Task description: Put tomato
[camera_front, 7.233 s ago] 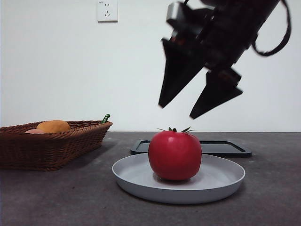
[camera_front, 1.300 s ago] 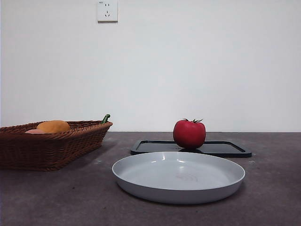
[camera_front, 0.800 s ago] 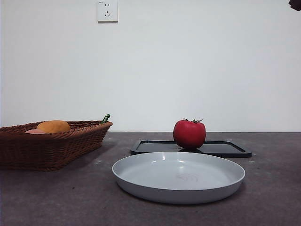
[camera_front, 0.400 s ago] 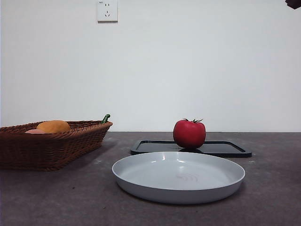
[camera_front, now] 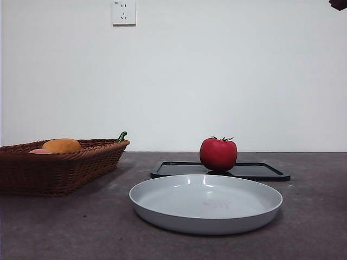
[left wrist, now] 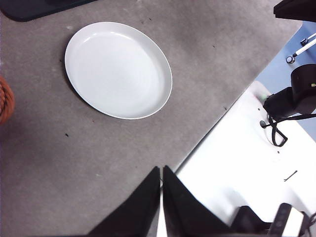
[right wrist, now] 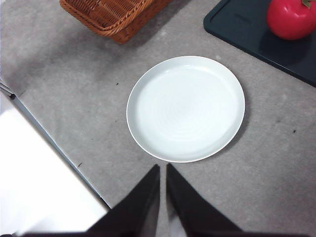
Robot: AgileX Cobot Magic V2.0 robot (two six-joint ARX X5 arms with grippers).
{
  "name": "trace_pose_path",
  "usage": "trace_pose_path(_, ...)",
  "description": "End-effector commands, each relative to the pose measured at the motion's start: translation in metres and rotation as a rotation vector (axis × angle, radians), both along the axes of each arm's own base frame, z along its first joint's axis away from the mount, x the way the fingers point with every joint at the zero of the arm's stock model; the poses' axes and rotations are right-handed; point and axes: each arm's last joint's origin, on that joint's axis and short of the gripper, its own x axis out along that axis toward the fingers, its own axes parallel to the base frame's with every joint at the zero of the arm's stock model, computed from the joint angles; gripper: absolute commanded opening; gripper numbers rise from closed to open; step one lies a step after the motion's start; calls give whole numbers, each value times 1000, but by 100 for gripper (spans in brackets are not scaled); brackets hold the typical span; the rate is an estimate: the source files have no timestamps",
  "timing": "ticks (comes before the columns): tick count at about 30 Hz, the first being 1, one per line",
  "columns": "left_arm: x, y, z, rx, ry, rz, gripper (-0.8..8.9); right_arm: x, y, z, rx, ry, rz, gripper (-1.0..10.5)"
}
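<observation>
At the far left of the front view a brown wicker basket [camera_front: 59,169] sits on the grey surface [camera_front: 81,227]. An orange fruit [camera_front: 62,145] and a pale pink one [camera_front: 39,151] lie in it, and a small green stem [camera_front: 122,136] pokes up at its right end. A white wall socket [camera_front: 123,12] is fixed high on the wall behind.

Toward the middle, a shallow grey plate [camera_front: 162,208] rests on the surface with nothing in it. Just behind the plate lies a flat black tray [camera_front: 260,171]. The tomato [camera_front: 218,154] stands upright on that tray, near its middle, green crown on top, apart from the plate.

A small dark tip [camera_front: 338,4] shows at the top right corner of the front view; which arm it belongs to cannot be told.

The left gripper [left wrist: 161,175] hangs high over the near edge of the surface, its fingers [left wrist: 145,197] pressed nearly together and holding nothing. The right gripper [right wrist: 162,173] hangs high just in front of the plate, its fingers [right wrist: 148,192] drawn narrow with only a slit between them, also holding nothing.
</observation>
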Motion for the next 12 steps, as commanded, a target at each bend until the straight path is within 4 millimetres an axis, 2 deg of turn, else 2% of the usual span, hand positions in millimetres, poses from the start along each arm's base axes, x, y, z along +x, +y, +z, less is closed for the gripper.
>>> trace_pose_path(1,0,3,11,9,-145,-13,7,1,2,3,8,-9,7,13)
trace_pose_path(4,0,10,24,-30,-360,46,7,1,2,3,8,-9,7,13)
trace_pose_path(8,-8,27,37,-56,-726,222,7,1,2,3,8,-9,7,13)
trace_pose_path(12,-18,41,24,-8,-944,450,7,1,2,3,8,-9,7,13)
